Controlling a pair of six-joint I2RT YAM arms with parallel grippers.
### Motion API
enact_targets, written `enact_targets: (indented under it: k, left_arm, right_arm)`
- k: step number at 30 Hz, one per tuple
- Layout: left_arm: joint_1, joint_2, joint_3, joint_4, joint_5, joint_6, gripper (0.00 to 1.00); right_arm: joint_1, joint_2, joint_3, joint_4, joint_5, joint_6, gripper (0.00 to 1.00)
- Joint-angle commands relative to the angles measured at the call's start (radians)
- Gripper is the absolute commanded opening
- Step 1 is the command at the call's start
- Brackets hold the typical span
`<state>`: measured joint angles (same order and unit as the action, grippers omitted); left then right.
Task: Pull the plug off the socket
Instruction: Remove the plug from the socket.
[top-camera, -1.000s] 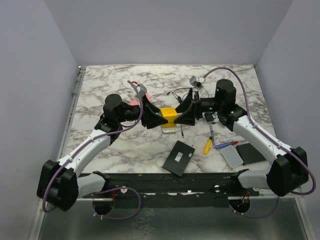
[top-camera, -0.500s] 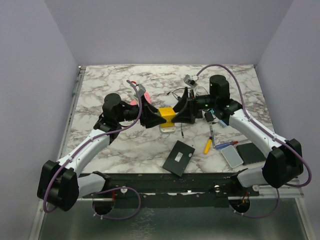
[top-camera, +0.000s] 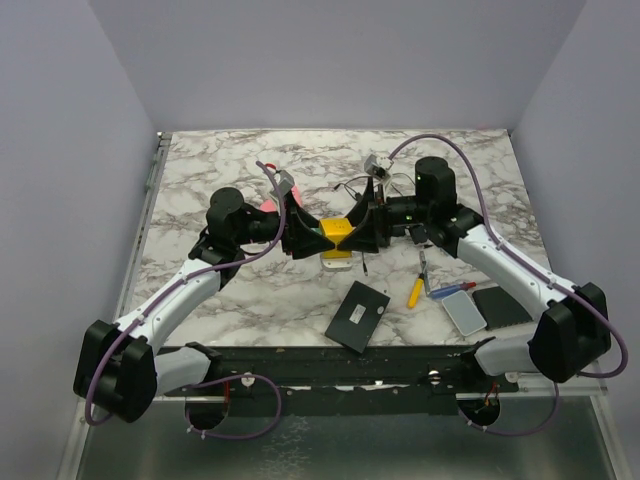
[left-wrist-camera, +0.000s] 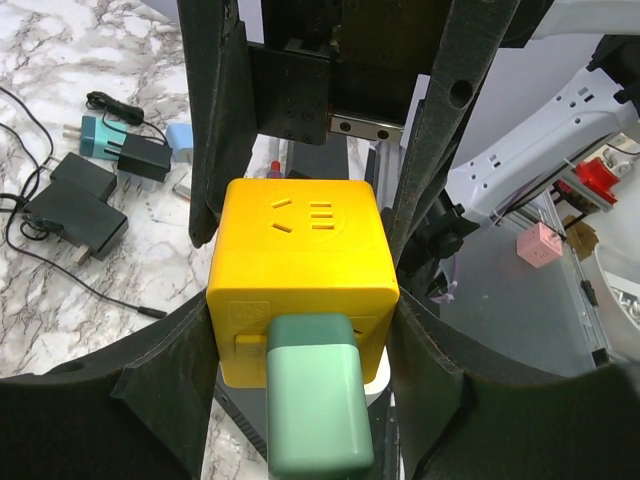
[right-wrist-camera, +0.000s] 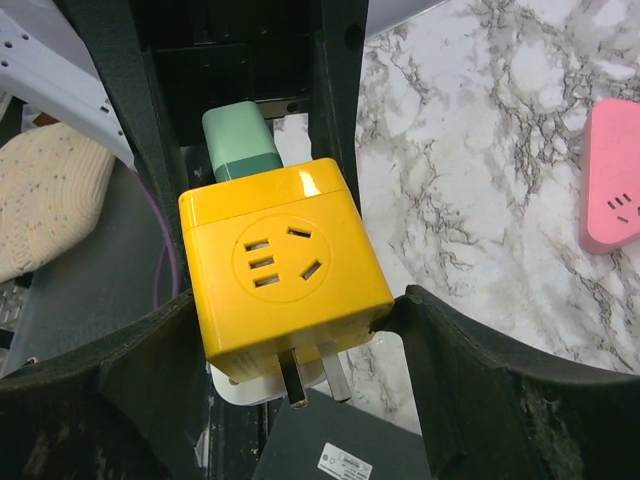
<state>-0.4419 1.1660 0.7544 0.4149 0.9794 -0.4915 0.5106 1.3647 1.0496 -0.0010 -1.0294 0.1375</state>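
Yellow socket (left-wrist-camera: 300, 245) with green plug (left-wrist-camera: 318, 395), pinched between left fingers (left-wrist-camera: 130, 400) and right fingers (right-wrist-camera: 480, 385).

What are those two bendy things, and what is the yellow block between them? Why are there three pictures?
They are robot arms, a left arm and a right arm, with two-finger grippers for hands. The wide picture looks down from above; the other two come from a small camera on each wrist, so you see fingers up close. The left gripper squeezes a yellow socket cube with a green plug stuck in its side. The right gripper has its fingers beside the cube too; I cannot tell if it squeezes. On the marble table lie black chargers, a pink socket and a flat black box.
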Motion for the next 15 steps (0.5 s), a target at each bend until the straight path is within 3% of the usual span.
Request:
enact_targets:
  k: [1,6,10,15]
  left_arm:
    - [-0.021,-0.017,0.017,0.094,0.039,-0.004,0.00]
    - [-0.022,-0.021,0.017,0.094,0.038,-0.003,0.00]
    - [-0.021,-0.014,0.017,0.094,0.038,-0.005,0.00]
    - [-0.021,-0.006,0.016,0.094,0.033,-0.005,0.00]
  right_arm:
    - [0.029,0.023,0.053,-0.020,-0.121,-0.014,0.78]
    - [0.030,0.057,0.084,-0.159,-0.187,-0.088,0.72]
    - [0.031,0.068,0.079,-0.169,-0.247,-0.085,0.66]
    - [0.034,0.066,0.065,-0.123,-0.239,-0.052,0.40]
